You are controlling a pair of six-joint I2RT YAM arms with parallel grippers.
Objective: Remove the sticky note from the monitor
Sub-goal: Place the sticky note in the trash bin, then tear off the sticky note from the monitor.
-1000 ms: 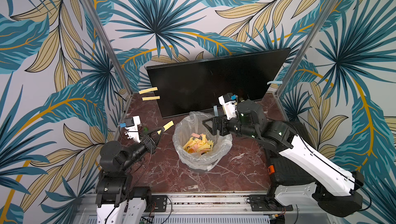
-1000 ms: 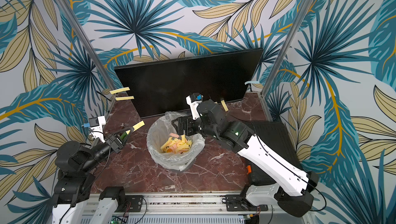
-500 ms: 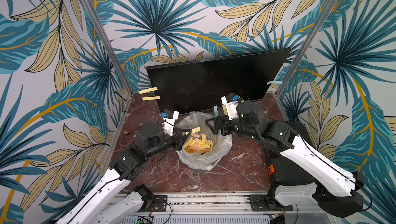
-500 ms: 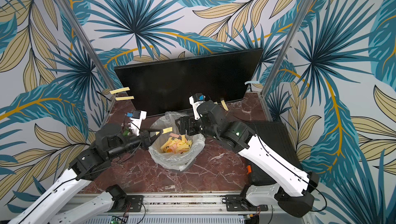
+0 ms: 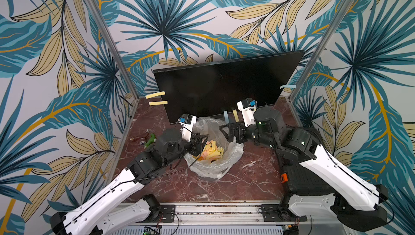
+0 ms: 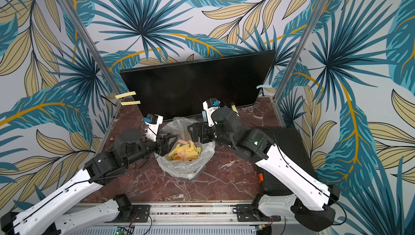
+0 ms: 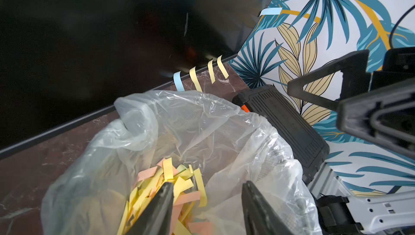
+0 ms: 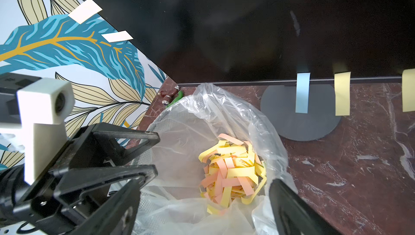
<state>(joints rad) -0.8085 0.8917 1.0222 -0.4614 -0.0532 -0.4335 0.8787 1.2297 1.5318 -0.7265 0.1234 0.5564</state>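
Leaf-patterned walls (image 5: 168, 20) close in a red marble bench (image 5: 247, 177), and at its back stands the monitor (image 5: 224, 87). We start at the left fingers (image 5: 202, 144): they stand parted with nothing between them, hung just above the left side of the lined bin (image 5: 215, 173), over the heap of paper strips (image 5: 212, 150) inside. We judge that spot makes sense as a drop point, since peeled notes belong in that heap. The right fingers (image 5: 225, 132) are spread wide and likewise empty, poised above the bin's right side, facing the left pair across the opening. That puts them near the monitor's lower edge, where a blue sticky note (image 8: 302, 92) and yellow sticky notes (image 8: 342, 93) hang down near the disc foot (image 8: 292, 130). Two further yellow notes (image 5: 155, 95) jut from the screen's left edge and another blue note (image 5: 287, 86) from its right edge, so we reckon the task is not finished. Outward from the fingers, the left wrist lies level, its forearm sloping down and back to the base rail (image 5: 213, 209); the right arm folds at the elbow above the black ribbed case (image 6: 289, 135), wrist tilted downward.
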